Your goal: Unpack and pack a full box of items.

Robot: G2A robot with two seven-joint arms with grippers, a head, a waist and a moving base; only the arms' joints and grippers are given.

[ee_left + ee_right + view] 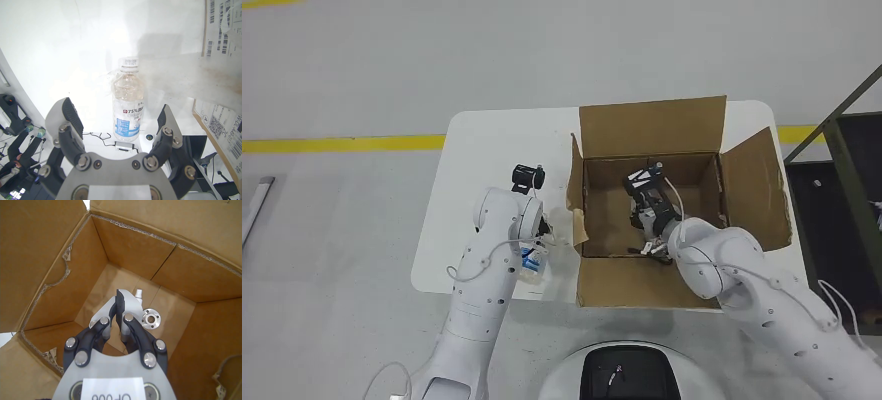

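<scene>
Risk: the clear bottle (127, 106), lying just ahead of the spread-apart left pincer (116, 103) at the desk (56, 56) edge, may roll off if nudged; the right pincer (118, 298), pressed together on nothing, hangs inside the box (47, 256).

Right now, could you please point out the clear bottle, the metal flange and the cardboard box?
clear bottle (127, 113), left wrist view, on its label.
metal flange (152, 313), right wrist view, on its flat face.
cardboard box (650, 130), top view, on its far flap.
</scene>
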